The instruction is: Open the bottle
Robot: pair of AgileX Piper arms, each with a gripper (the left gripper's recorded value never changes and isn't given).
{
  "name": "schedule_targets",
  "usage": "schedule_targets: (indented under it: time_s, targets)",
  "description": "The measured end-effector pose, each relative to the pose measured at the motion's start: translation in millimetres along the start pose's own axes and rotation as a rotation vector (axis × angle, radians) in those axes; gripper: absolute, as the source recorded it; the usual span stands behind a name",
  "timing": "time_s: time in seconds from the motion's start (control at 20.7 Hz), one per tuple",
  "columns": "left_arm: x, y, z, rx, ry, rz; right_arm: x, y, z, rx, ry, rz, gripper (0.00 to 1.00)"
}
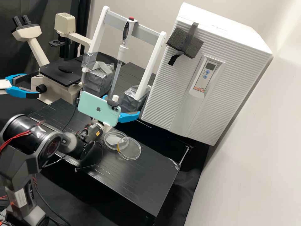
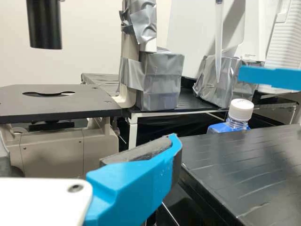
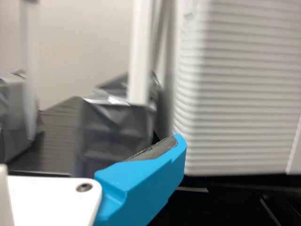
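The capped bottle (image 1: pixel 115 98) is standing at 12 o'clock from the clear dishes (image 1: pixel 123 145). The right gripper (image 1: pixel 121 106) is sitting beside it, spread wide, holding nothing. At 9 o'clock, the left gripper (image 1: pixel 27 84) is hanging wide open, holding nothing.

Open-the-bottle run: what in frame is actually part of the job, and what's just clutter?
Job:
bottle
its white cap

Lying about:
petri dishes
pipette on its white stand
microscope
white ribbed unit
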Motion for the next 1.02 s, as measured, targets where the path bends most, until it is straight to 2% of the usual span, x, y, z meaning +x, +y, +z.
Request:
schedule_targets:
  time_s: [0.1,0.15,0.34,0.39,0.63,0.82,1.02]
  targets:
    - [0.0,-0.2,0.4,0.002,-0.004,-0.003,-6,-4.4,-8.5,-0.015,0.044,-0.004,1.0]
    - [0.0,-0.4,0.6,0.003,-0.007,-0.005,-8,-8.2,-10.1,-0.021,0.05,-0.019,1.0]
    - [0.0,-0.7,1.1,0.006,-0.012,-0.008,-14,-17.1,-11.2,-0.049,0.055,-0.055,1.0]
    - [0.0,-0.7,1.1,0.006,-0.012,-0.008,-14,-19.3,-11.2,-0.065,0.055,-0.061,1.0]
    - [0.0,-0.7,1.1,0.006,-0.012,-0.008,-11,-33.1,-7.5,-0.11,0.044,-0.108,1.0]
    - [0.2,-1.0,1.7,0.006,-0.015,-0.009,-11,-41.4,-7.3,-0.122,0.045,-0.136,1.0]
    - [0.6,-0.5,1.6,0.007,-0.015,-0.008,-10,-44.7,-5.9,-0.123,0.038,-0.152,1.0]
